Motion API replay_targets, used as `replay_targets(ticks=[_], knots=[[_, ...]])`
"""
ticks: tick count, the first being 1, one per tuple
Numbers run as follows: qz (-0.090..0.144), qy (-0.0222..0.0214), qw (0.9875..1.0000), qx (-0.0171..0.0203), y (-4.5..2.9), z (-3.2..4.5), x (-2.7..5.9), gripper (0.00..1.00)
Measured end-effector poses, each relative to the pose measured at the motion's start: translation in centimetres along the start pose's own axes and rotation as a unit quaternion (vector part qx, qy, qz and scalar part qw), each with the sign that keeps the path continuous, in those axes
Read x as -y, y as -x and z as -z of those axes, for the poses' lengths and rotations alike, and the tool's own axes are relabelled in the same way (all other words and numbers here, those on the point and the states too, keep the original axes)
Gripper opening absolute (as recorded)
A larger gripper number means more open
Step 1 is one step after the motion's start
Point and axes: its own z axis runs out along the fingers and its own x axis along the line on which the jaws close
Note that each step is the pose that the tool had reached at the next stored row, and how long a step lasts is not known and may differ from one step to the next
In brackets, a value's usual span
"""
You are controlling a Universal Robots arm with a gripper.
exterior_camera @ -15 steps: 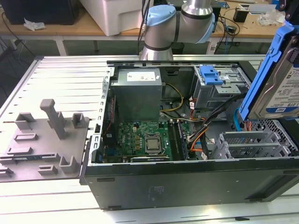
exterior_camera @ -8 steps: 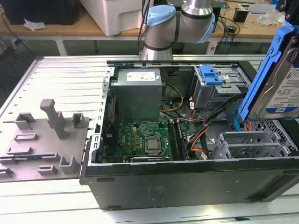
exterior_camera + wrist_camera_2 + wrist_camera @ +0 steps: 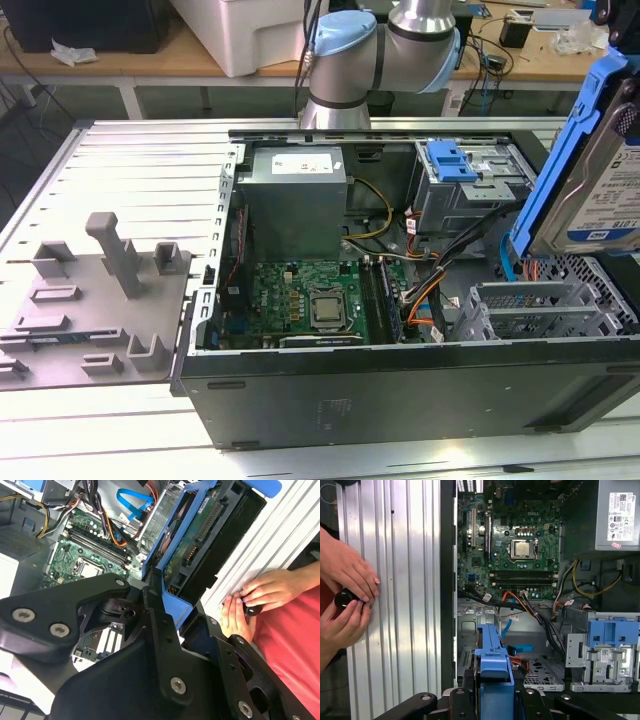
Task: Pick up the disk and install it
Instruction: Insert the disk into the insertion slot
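Disk (image 3: 598,190) is held clear above the open computer case (image 3: 400,390), over the case's end at the exterior view's right, steeply tilted. End effector (image 3: 172,605) is closed on the disk's blue carrier frame, clamping both sides.

Risk: if the tilt persists, the carrier could jam on the silver drive bay (image 3: 530,300) or snag the orange and black cables (image 3: 430,290) inside the case. A person's hands (image 3: 347,587) on the worktop (image 3: 400,605) just beside the case are a contact hazard.

The exterior view gives the label face. The second wrist view gives the circuit-board underside and connector.
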Motion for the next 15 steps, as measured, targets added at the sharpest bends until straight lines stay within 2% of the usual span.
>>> replay_targets(ticks=[1, 2, 3, 4, 15], knots=[[0.0, 0.0, 1.0, 0.003, 0.0, 0.0, 0.0, 0.37], [-0.001, 0.0001, 1.0, 0.0082, 0.0, -0.01, 0.0, 0.37], [-0.001, 0.0001, 0.9999, 0.0113, 0.0, 0.0, 0.0, 0.37], [-0.001, 0.0001, 0.9999, 0.0127, 0.0, -0.02, 0.0, 0.37], [-0.004, 0.0001, 0.9999, 0.0134, -0.01, -0.15, -0.01, 0.37]])
